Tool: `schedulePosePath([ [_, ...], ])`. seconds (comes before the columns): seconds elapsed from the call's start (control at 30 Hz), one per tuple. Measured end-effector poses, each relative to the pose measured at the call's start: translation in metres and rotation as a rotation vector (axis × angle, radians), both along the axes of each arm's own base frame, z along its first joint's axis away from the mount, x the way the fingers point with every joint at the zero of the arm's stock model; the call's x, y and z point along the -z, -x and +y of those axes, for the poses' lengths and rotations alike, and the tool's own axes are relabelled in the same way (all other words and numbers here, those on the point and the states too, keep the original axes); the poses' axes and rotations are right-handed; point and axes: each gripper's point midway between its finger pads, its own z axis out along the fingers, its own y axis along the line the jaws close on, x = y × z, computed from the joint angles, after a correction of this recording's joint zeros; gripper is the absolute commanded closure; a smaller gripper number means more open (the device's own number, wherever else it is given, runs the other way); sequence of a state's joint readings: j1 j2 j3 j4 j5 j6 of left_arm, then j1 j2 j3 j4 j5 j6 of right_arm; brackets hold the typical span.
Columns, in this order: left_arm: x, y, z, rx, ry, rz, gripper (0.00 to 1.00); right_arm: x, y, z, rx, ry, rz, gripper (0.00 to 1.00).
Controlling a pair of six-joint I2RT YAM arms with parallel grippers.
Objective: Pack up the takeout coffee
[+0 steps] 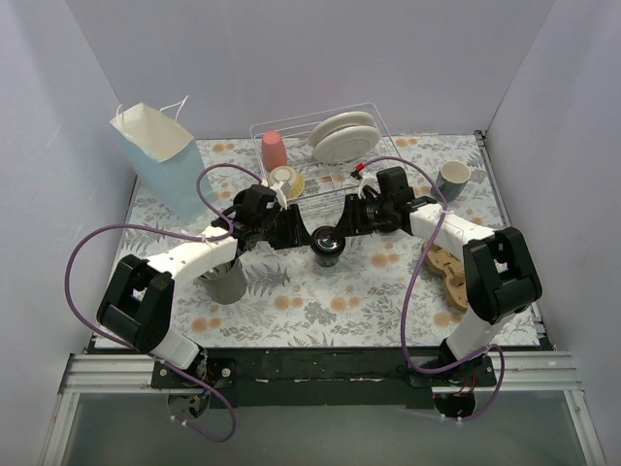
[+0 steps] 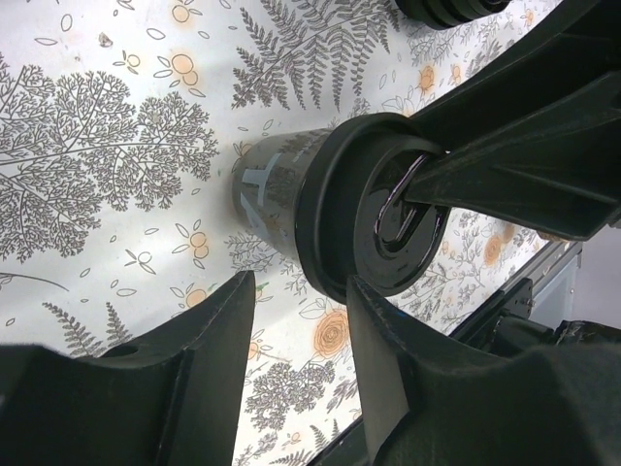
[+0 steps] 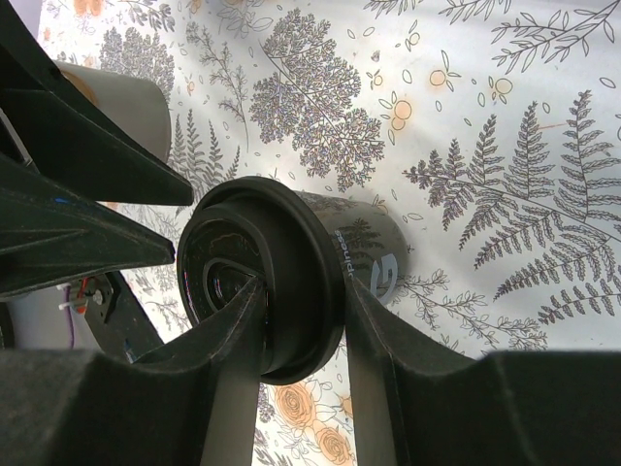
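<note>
One black takeout coffee cup point(image 1: 328, 243) with a round black lid stands upright at the middle of the flowered table. My right gripper point(image 1: 342, 231) is shut on its lid rim. In the right wrist view, one finger lies on the lid top and the other against the lid's outer side point(image 3: 303, 291). My left gripper point(image 1: 296, 233) is part open and empty just left of the cup. In the left wrist view point(image 2: 301, 286) the cup's lid point(image 2: 378, 209) sits just beyond the fingertips. No other coffee cup shows.
A blue-and-white paper bag point(image 1: 160, 160) stands open at the back left. A grey metal cup point(image 1: 226, 282) stands under the left arm. A wire dish rack point(image 1: 383, 121) with plates, a pink cup point(image 1: 275, 150) and a bowl is at the back. A blue-grey mug point(image 1: 452, 180) is at the back right and a wooden piece point(image 1: 446, 267) at the right.
</note>
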State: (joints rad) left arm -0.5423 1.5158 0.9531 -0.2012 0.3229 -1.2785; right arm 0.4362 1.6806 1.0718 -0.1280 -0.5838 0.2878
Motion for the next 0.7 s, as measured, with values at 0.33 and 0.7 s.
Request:
schedulePosePath([
  [0.33, 0.012, -0.006, -0.002, 0.003, -0.002, 0.012, 0.60, 0.001, -0.001, -0.001, -0.001, -0.004, 0.002, 0.67],
  [0.7, 0.011, -0.008, -0.007, 0.020, 0.020, 0.000, 0.67, 0.002, -0.004, -0.001, -0.009, -0.019, 0.000, 0.68],
])
